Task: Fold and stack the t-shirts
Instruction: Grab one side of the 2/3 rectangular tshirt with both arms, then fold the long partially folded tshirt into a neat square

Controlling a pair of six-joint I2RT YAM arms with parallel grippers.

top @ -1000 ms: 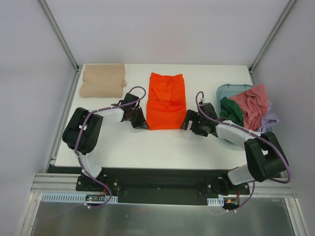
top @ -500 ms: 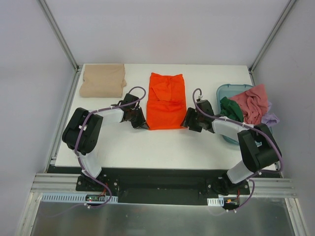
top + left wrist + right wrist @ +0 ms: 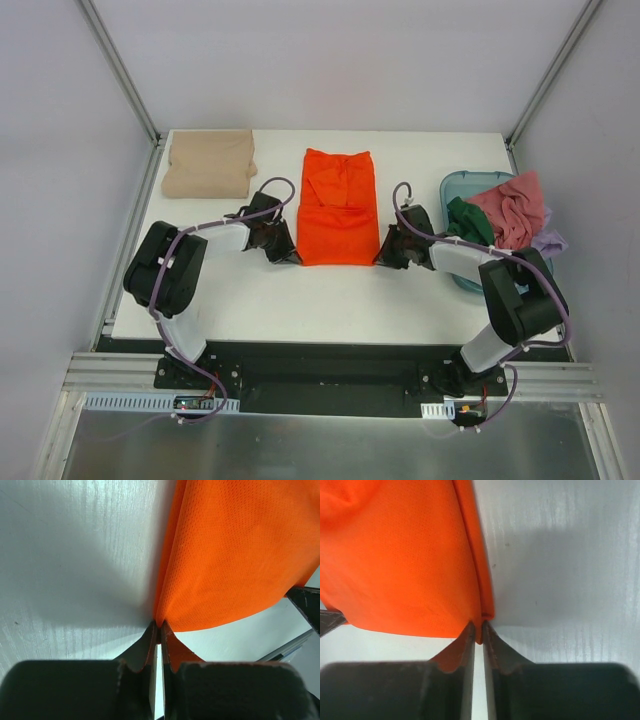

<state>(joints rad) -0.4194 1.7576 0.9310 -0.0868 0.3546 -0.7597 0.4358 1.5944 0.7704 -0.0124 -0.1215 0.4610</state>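
Nearest me, the left arm (image 3: pixel 165 272) and right arm (image 3: pixel 515 300) come in from the near edge of the bench (image 3: pixel 300 300), both bent inward toward the middle.

The left jaws are clamped on the near left corner of the orange shirt (image 3: pixel 338 205). In the left wrist view the fingertips (image 3: pixel 145 647) are pressed together with just the tip of the cloth pinched between them, low against the bench. The right jaws are clamped the same way on the near right corner, and the right wrist view shows its fingertips (image 3: pixel 495 652) closed on a thin folded edge of orange.

The orange shirt lies in the middle of the bench as a long folded rectangle running away from me. A crosswise fold line sits about halfway up it.

Farther right, at the bench edge, is the teal tub (image 3: pixel 458 190). A green shirt (image 3: pixel 470 225) and a pink shirt (image 3: pixel 515 210) are heaped in it, and a lilac one (image 3: pixel 548 243) spills over its right side.

At the far left corner lies the tan shirt (image 3: pixel 208 165), folded, well apart from the orange one.
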